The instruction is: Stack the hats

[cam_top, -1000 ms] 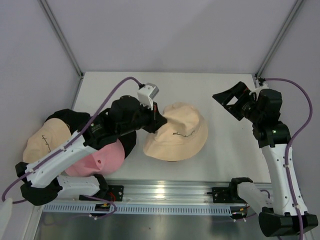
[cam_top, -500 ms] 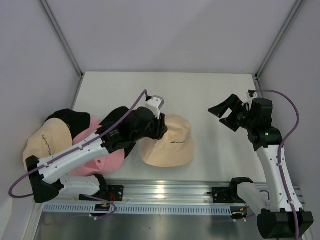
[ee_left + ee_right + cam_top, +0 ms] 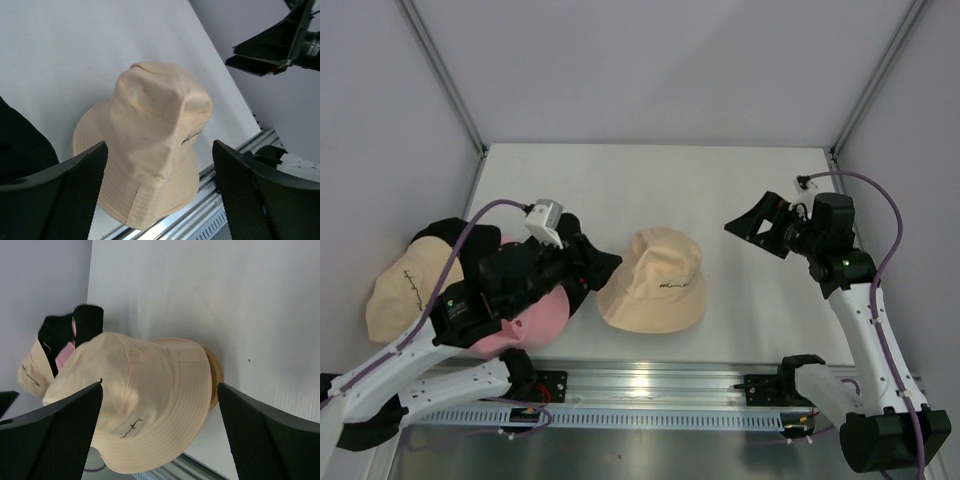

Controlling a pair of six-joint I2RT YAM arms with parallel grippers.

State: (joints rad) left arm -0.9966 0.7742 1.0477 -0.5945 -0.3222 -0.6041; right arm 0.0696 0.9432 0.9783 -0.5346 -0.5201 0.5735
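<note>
Four heaped hats (image 3: pixel 410 285) lie left of the cream hat (image 3: pixel 655 280) on the white table (image 3: pixel 720 185), lavender walls (image 3: pixel 650 70) around. Left hand (image 3: pixel 605 263) just left of it and right hand (image 3: pixel 752 226) well right both gape empty.

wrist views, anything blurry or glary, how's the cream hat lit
Left wrist: hat sharp and evenly lit, fingers dark. Right wrist: hat crisp too, fingers dark, no glare. Top: bright glare only on the metal rail.
</note>
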